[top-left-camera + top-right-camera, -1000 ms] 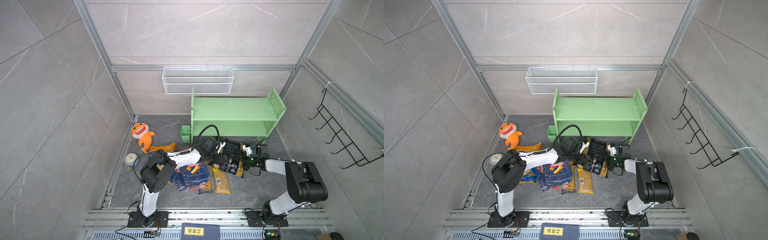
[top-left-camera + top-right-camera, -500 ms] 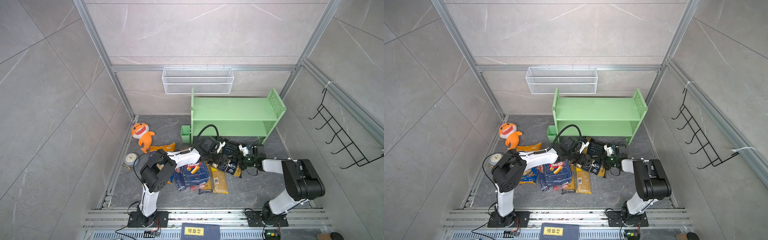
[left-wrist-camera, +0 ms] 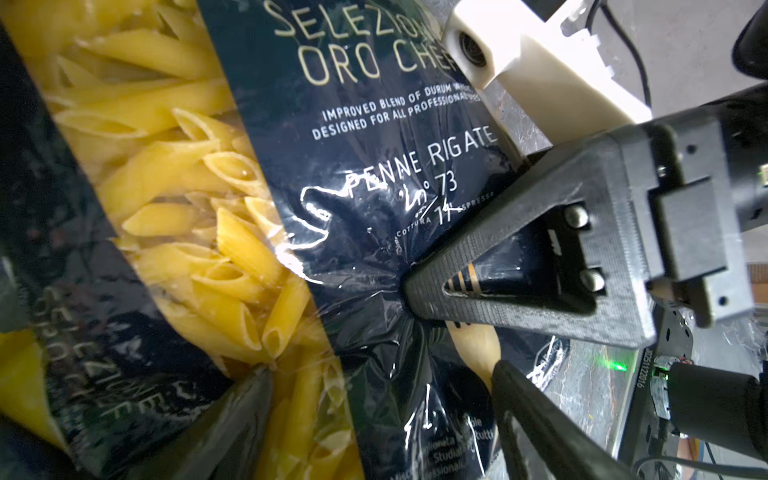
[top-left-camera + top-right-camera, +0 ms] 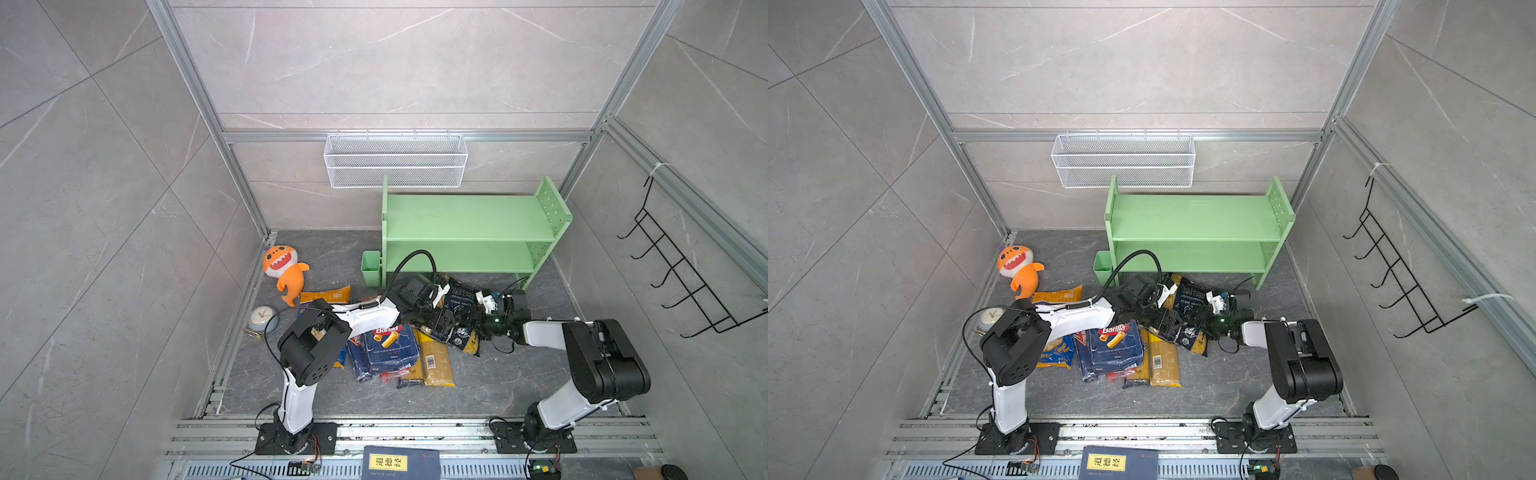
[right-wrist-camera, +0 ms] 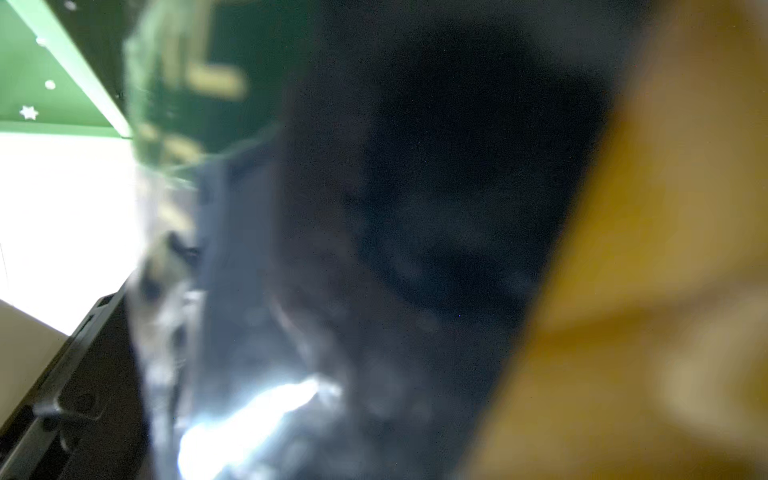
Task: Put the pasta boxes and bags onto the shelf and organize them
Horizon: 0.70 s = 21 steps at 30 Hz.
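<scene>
The black-and-clear penne bag [image 4: 461,301] [image 4: 1192,299] [image 3: 374,166] lies on the floor before the mint-green shelf [image 4: 469,216] [image 4: 1192,216], both of whose tiers are bare. My left gripper [image 4: 440,322] [image 3: 382,415] straddles the bag's lower end, its fingers [image 3: 536,419] wide apart and pressed into the film. My right gripper [image 4: 478,324] pinches the bag's edge from the right; one finger [image 3: 498,266] puckers the plastic and the other is hidden beneath. The right wrist view is filled by the blurred bag [image 5: 415,208]. A Barilla rigatoni box [image 4: 388,347], a yellow spaghetti pack [image 4: 434,361] and an orange orecchiette bag [image 4: 324,296] lie nearby.
An orange plush toy [image 4: 282,270] and a small clock [image 4: 262,318] sit by the left wall. A green cup [image 4: 370,268] hangs on the shelf's left side. A white wire basket [image 4: 395,160] hangs on the back wall, a black hook rack [image 4: 681,282] on the right wall. A dark blue book [image 4: 399,463] lies at the front.
My right gripper has slid left onto the penne bag and its jaws have narrowed on the bag's edge. The left arm and its gripper have stayed put.
</scene>
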Motion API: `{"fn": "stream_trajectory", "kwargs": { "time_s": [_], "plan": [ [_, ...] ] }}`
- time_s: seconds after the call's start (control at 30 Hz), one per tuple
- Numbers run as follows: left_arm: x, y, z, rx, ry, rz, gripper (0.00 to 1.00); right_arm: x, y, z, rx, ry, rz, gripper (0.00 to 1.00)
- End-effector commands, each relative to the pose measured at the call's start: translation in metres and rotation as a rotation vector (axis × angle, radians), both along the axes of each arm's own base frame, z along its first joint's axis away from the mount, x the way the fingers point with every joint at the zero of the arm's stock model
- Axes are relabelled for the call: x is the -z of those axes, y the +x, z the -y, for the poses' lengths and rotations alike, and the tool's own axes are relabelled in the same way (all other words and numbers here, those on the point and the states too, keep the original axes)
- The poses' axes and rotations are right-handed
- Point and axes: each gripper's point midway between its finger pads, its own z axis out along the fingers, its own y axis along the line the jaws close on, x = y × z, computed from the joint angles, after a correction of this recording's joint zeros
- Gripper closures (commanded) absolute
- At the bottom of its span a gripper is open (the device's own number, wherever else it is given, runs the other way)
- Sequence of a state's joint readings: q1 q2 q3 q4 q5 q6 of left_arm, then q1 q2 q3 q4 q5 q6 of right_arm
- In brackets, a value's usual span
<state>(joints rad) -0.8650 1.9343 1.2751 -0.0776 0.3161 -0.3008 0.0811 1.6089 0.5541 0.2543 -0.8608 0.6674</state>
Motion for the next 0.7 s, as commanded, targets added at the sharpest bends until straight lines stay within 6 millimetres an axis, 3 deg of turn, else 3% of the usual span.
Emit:
{"fn": "stream_trajectory", "kwargs": {
  "time_s": [0.0,0.43,0.67],
  "plan": [
    [0.000,-0.028,-0.017,0.046,0.071,-0.052,0.15,-0.022,-0.023,-0.022,-0.108,0.100,-0.003,0.71],
    [-0.058,-0.015,-0.057,-0.053,0.135,0.104,0.14,-0.049,-0.046,-0.018,-0.108,0.149,0.023,0.96],
    [-0.082,0.004,-0.080,-0.142,0.143,0.159,0.14,-0.071,-0.059,-0.013,-0.108,0.133,0.051,1.00]
  ]
}}
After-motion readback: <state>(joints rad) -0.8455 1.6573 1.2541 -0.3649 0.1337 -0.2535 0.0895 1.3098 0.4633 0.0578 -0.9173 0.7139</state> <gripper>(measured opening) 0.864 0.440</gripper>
